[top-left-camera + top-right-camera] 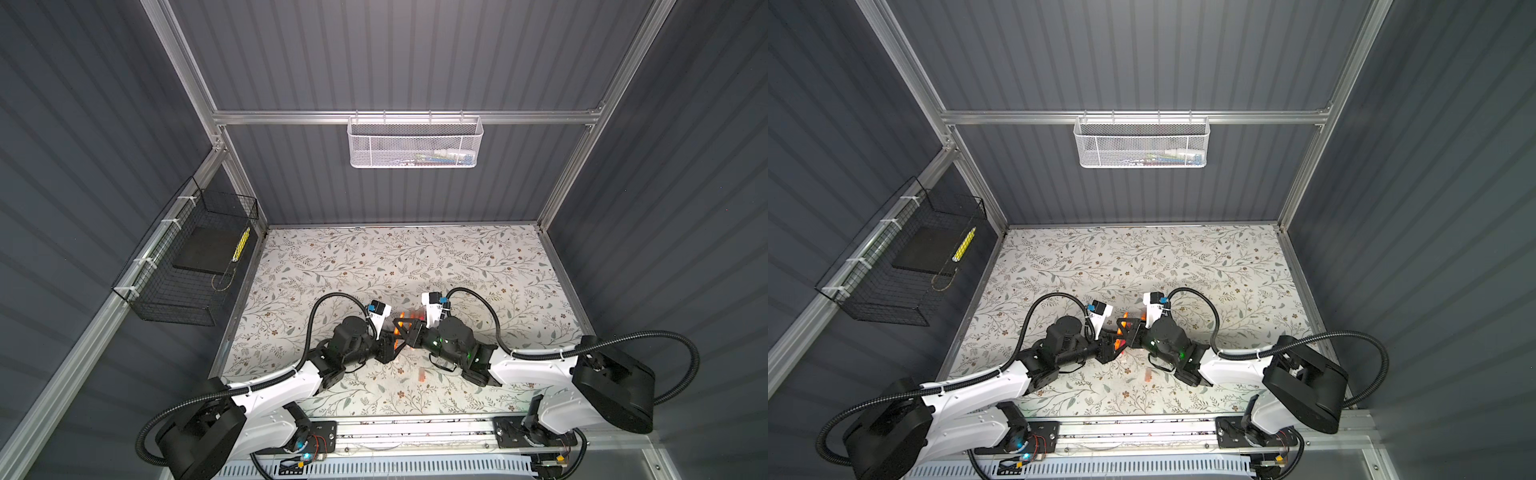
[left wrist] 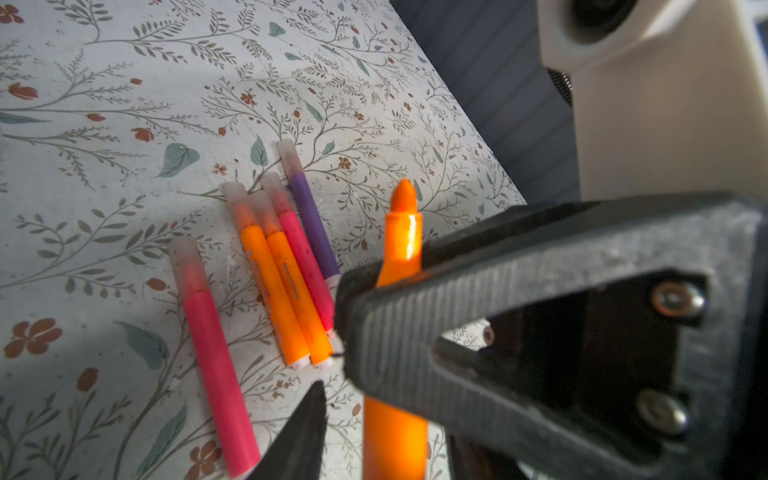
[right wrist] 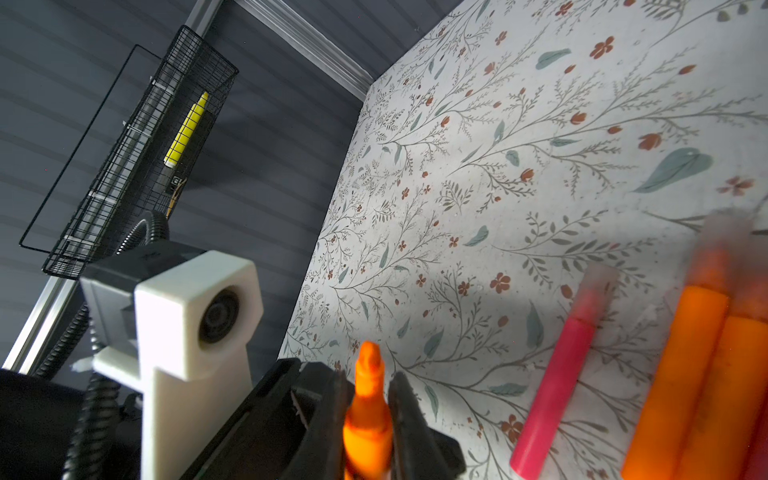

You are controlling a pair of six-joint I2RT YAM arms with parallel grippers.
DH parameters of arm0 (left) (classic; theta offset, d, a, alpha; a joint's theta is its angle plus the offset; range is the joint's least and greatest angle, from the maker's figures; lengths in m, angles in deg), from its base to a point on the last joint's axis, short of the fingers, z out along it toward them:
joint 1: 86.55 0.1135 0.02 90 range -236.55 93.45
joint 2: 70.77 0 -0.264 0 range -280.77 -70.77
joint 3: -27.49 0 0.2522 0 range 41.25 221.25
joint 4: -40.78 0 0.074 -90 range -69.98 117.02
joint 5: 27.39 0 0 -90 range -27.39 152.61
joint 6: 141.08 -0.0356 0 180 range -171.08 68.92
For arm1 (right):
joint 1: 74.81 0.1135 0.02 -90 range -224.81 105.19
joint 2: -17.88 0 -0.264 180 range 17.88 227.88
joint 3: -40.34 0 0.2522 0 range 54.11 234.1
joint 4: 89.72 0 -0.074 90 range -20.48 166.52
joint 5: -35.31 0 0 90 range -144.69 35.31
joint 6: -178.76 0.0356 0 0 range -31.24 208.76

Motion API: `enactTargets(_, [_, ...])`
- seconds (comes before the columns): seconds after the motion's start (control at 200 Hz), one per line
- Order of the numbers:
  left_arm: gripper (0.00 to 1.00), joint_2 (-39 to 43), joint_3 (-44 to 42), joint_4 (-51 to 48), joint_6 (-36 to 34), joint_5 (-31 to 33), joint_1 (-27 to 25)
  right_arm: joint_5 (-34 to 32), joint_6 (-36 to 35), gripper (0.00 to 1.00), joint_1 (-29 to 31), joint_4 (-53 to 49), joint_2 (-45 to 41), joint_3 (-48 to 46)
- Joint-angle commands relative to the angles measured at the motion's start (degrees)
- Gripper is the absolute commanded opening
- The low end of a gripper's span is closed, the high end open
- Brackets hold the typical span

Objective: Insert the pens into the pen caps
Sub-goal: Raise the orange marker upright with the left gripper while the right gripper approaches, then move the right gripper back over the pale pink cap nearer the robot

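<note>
Centrally, over the near half of the bench (image 2: 104,166), the two arms meet on one uncapped orange pen (image 2: 402,237). Your right gripper (image 3: 366,376) has its jaws pressed together on the pen's neck, just behind the tapered tip, which stands clear of them. Your left gripper (image 1: 394,345) has its jaws spread: in the left wrist view one finger (image 2: 299,432) stands apart from the barrel, so the pen appears to hang from the right grip alone. Five finished pens (image 2: 286,286), two pink-red, two orange and one purple, lie capped and close together on the bench just beside the held pen. One small orange-tinted piece, probably the last loose pen cap (image 1: 422,376), lies nearer the front edge, close by the right arm. Judged from this, the hand-over is nearly done and only this pen remains to be capped. Risks: the grip sits far toward the tip, so the long free barrel can swing or slip if the spread left jaws brush it on the way out; little neck is left bare for a cap to seat on; the wet tip may mark whatever it touches; a low sweep of either arm could scatter the capped pens or push the loose cap out of reach.
</note>
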Motion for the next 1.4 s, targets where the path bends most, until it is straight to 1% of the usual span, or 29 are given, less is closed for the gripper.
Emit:
enactTargets(0.0, [0.47,0.12,-0.37,2.92,-0.57,-0.58,-0.48,0.08,-0.86,0.05,0.86,0.22,-0.43,1.46])
enactTargets(0.035, [0.46,0.1,-0.46,3.05,-0.6,-0.57,-0.48,0.06,-0.88,0.05,0.93,0.26,-0.34,1.5])
enactTargets(0.08, [0.41,0.35,-0.53,3.07,-0.61,-0.46,-0.43,0.06,-0.88,0.05,0.95,0.35,-0.26,1.5])
enactTargets(0.18, [0.26,0.62,-0.62,3.03,-0.38,-0.11,-0.43,0.01,-0.83,0.05,1.04,0.52,-0.31,1.48])
enactTargets(0.26, [0.15,0.78,-0.59,2.84,-0.34,0.11,-0.48,-0.09,-0.88,0.05,1.13,0.62,-0.42,1.32])
enactTargets(0.35, [0.1,0.92,-0.68,2.72,-0.33,0.26,-0.48,-0.27,-0.88,0.04,1.13,0.61,-0.61,1.21])
enactTargets(0.46, [0.08,1.08,-0.74,2.76,-0.11,0.4,-0.55,-0.58,-0.87,0.04,1.23,0.75,-0.76,1.0])
enactTargets(0.54, [0.08,1.08,-0.73,2.71,-0.11,0.37,-0.55,-0.9,-0.93,0.04,1.22,0.73,-0.81,0.85])
enactTargets(0.595, [0.15,1.03,-0.75,2.76,-0.28,0.26,-0.5,-1.47,-1.04,0.04,1.22,0.7,-1.08,0.69])
enactTargets(0.665, [0.31,1.06,-0.73,2.62,-0.32,0.31,-0.56,-2.42,-1.3,0.04,1.22,0.57,-1.53,0.33])
enactTargets(0.75, [0.34,1.14,-0.75,2.62,-0.48,0.27,-0.54,-3.95,-1.74,0.04,1.22,-0.31,-2.46,0.0])
enactTargets(0.825, [0.33,1.18,-0.73,2.46,-0.6,0.11,-0.52,-5.07,-1.87,0.05,1.22,-0.87,-3.13,-0.44])
enactTargets(0.89, [0.29,1.19,-0.63,2.34,-0.64,-0.09,-0.51,-5.28,-2.11,0.05,1.22,-0.93,-3.42,-0.5])
enactTargets(0.96, [0.23,1.36,-0.61,2.33,-0.6,-0.12,-0.53,-5.12,-2.24,0.05,1.22,-1.16,-3.2,-0.31])
enactTargets(1.015, [0.16,1.53,-0.61,2.18,-0.47,0.01,-0.55,-5.21,-2.17,0.05,1.22,-1.29,-2.83,-0.03])
enactTargets(1.1, [0.08,1.98,-0.73,1.91,-0.38,0.46,-0.54,-5.01,-1.97,0.07,1.22,-1.22,-2.2,0.23])
enactTargets(1.166, [0.0,2.38,-0.75,1.55,-0.33,1.05,-0.54,-4.57,-2.09,0.13,1.22,-1.16,-1.9,0.48])
enactTargets(1.241, [0.0,2.85,-0.43,-0.27,-0.34,2.91,-0.56,-4.65,-2.63,0.31,1.22,-1.46,-2.31,0.33])
enactTargets(1.306, [0.0,3.47,0.14,-3.81,0.06,7.03,-0.49,-5.75,-3.3,0.45,1.22,-2.5,-3.75,-0.46])
enactTargets(1.391, [0.0,4.77,-0.02,-7.21,1.56,13.68,0.05,-8.14,-4.44,0.54,1.14,-6.07,-7.48,-2.15])
